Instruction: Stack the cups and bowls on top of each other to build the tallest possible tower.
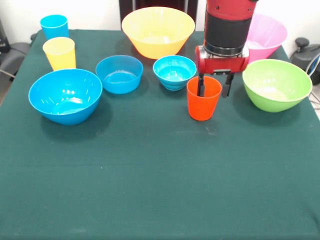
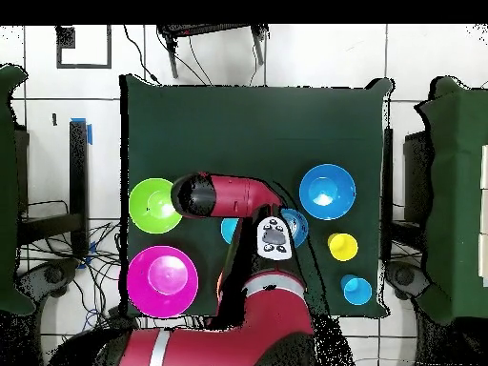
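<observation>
1. The arm (image 1: 227, 25) descends vertically; the end effector (image 1: 214, 85) straddles the near-right rim of the orange-red cup (image 1: 203, 102), one finger inside, one outside, parted, grip unconfirmed.
2. The cup is a glossy plastic tumbler, upright, between the small blue bowl (image 1: 174, 71) and the green bowl (image 1: 276, 84).
3. The near half of the green-clothed tabletop (image 1: 160, 190) lies open.

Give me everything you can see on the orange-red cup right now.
The orange-red cup is a small glossy plastic tumbler, tapering toward its base, standing upright and mouth up on the green tablecloth. It sits between the small ridged blue bowl and the green bowl, touching neither. The gripper is open astride its right rim, one finger inside, one outside. The overhead view hides it under the arm.
</observation>
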Controlling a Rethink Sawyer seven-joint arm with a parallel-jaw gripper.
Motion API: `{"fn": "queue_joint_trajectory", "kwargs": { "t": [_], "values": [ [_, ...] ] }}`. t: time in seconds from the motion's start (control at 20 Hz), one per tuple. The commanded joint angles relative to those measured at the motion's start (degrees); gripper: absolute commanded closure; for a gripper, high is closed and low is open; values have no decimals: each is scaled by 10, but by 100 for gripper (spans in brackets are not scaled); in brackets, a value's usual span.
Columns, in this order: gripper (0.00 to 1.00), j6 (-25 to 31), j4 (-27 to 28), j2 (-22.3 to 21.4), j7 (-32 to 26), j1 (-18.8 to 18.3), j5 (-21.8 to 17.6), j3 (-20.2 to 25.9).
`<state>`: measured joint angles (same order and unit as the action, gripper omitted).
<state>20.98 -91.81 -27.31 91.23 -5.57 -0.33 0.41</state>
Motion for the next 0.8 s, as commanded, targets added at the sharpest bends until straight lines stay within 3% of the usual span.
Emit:
{"fn": "queue_joint_trajectory", "kwargs": {
  "t": [0.05, 0.8],
  "values": [
    [0, -25, 16, 33, 64, -4, -8, 46],
    [0, -37, 35, 54, 68, 15, -15, 29]
  ]
}}
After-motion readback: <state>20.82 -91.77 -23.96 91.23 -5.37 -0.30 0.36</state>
